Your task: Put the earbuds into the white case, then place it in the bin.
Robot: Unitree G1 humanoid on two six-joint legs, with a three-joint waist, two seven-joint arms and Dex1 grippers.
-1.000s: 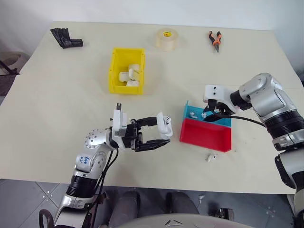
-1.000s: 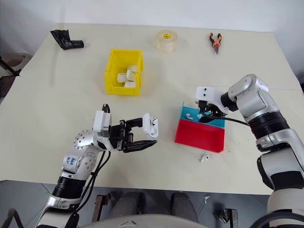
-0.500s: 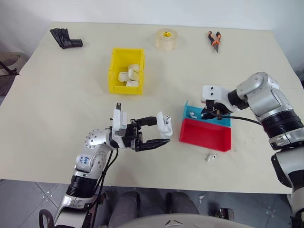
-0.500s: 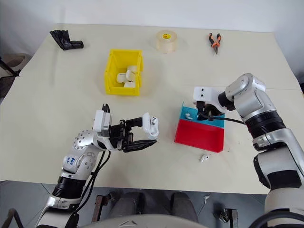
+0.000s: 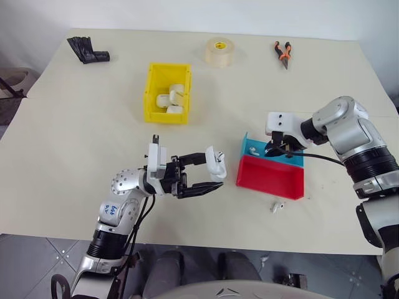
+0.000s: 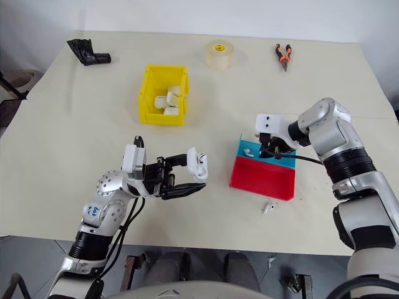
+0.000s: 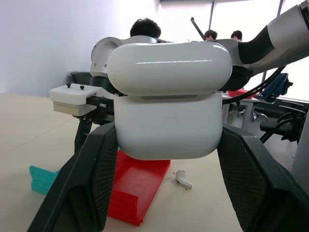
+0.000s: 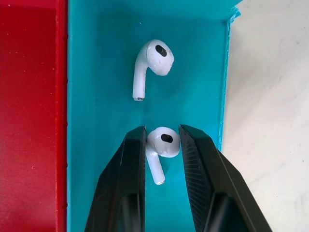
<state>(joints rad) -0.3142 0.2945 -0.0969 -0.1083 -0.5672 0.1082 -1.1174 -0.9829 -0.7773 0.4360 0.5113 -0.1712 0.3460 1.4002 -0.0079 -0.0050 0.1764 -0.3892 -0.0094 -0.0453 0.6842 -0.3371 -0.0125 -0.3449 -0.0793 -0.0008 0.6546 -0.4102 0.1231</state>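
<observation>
Right wrist view: earbud (image 8: 162, 143) pinched between right gripper (image 8: 162, 145) fingers.

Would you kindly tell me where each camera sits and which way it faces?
Head eyes: forward and down over the table, showing both arms.
Left wrist: along the left gripper shut on the white case.
Right wrist: down into the blue tray, right gripper around an earbud.
Shared: red tray.
</observation>
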